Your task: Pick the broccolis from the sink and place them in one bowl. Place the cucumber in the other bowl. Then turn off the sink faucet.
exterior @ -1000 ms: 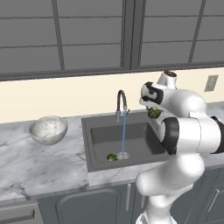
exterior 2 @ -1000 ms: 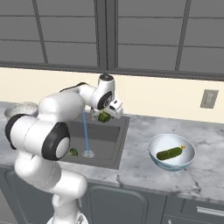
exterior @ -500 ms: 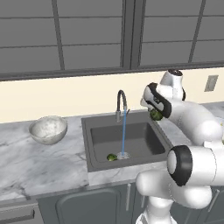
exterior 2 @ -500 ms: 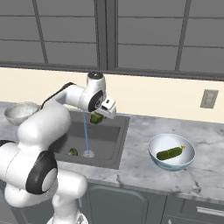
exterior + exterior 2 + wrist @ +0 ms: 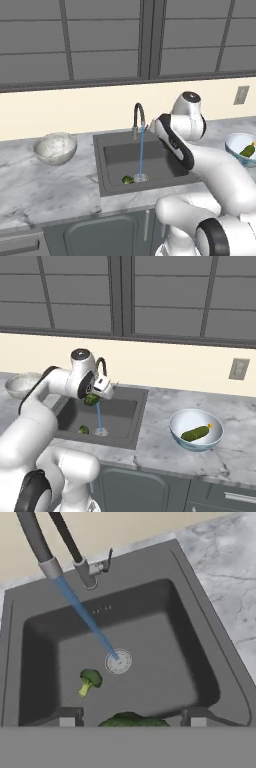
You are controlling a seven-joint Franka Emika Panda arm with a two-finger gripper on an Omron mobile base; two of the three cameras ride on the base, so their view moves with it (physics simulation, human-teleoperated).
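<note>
Since a second ago the hand [image 5: 94,397] has swung from the sink's right side toward its middle, carrying one broccoli [image 5: 91,400] with it; now it hangs above the sink [image 5: 125,412], just beside the water stream. Arm posture changed too: the elbow that stood high in front of the sink has dropped low, and the forearm now reaches in over the right rim in the left base view. Fingers pinch that broccoli; in the hand view its green top [image 5: 132,720] sits between the two finger tips [image 5: 67,718].

Everything else is unchanged. Second broccoli [image 5: 88,680] lies on the sink floor, just beside the round drain [image 5: 118,661], stem pointing away from it; left base view shows it [image 5: 128,179] next to where the stream lands. Faucet [image 5: 138,118] is on, blue water [image 5: 141,153] running down onto the drain. Cucumber [image 5: 195,433] lies in the blue-rimmed bowl [image 5: 175,424] on the bench [image 5: 210,461] right of the sink. Speckled bowl [image 5: 55,147] sits on the bench left of the sink, well apart from the hand, nothing visible inside it.
</note>
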